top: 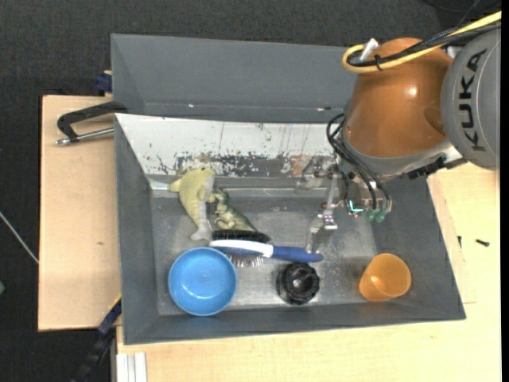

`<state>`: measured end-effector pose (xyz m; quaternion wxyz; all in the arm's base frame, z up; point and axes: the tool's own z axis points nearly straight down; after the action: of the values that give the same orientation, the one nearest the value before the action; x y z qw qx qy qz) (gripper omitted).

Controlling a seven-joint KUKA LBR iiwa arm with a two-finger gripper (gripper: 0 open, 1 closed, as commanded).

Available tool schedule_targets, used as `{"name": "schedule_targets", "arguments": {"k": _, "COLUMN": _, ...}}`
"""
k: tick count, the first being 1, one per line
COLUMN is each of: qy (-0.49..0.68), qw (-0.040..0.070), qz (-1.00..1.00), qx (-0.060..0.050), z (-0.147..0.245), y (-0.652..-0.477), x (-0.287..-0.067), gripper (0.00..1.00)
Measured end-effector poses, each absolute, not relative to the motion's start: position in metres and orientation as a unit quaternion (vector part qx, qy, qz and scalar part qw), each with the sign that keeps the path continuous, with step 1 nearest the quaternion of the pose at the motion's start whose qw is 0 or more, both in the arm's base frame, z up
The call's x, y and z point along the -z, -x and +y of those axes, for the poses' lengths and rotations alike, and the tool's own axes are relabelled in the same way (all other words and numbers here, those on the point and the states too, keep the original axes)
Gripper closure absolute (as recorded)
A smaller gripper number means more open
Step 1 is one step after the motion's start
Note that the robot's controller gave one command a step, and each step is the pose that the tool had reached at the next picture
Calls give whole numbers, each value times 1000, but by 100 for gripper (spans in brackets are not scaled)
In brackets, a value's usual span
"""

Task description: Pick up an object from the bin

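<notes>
My gripper [324,223] hangs below the orange cover in the right middle of the bin, its metal tip just above the bin floor. Directly in front of it lies a brush [262,250] with a blue handle, a white back and black bristles; the handle's end points toward the gripper's tip and sits a little nearer the front wall. A black round knob-like thing [298,283] rests in front of the brush handle. An orange cup [385,277] lies on its side at the front right, apart from the gripper.
A blue bowl [202,282] stands in the front left corner. A pale yellow-green toy dinosaur [199,197] lies at the left, behind the brush head. The arm and its orange cover fill the back right above the bin.
</notes>
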<state>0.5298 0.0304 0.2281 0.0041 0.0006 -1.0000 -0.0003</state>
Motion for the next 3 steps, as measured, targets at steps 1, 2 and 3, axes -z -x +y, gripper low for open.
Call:
{"name": "schedule_targets", "arguments": {"k": 1, "qy": -30, "qw": 1, "qz": -1000, "qx": 0, "z": 9, "y": -559, "x": -97, "gripper": 0}}
{"name": "schedule_targets", "arguments": {"k": 2, "qy": -166, "qw": -7, "qz": -986, "qx": 1, "z": 18, "y": -560, "x": -94, "gripper": 0}}
{"name": "schedule_targets", "arguments": {"k": 3, "qy": -374, "qw": -8, "qz": -928, "qx": -1, "z": 42, "y": -555, "x": -75, "gripper": 0}}
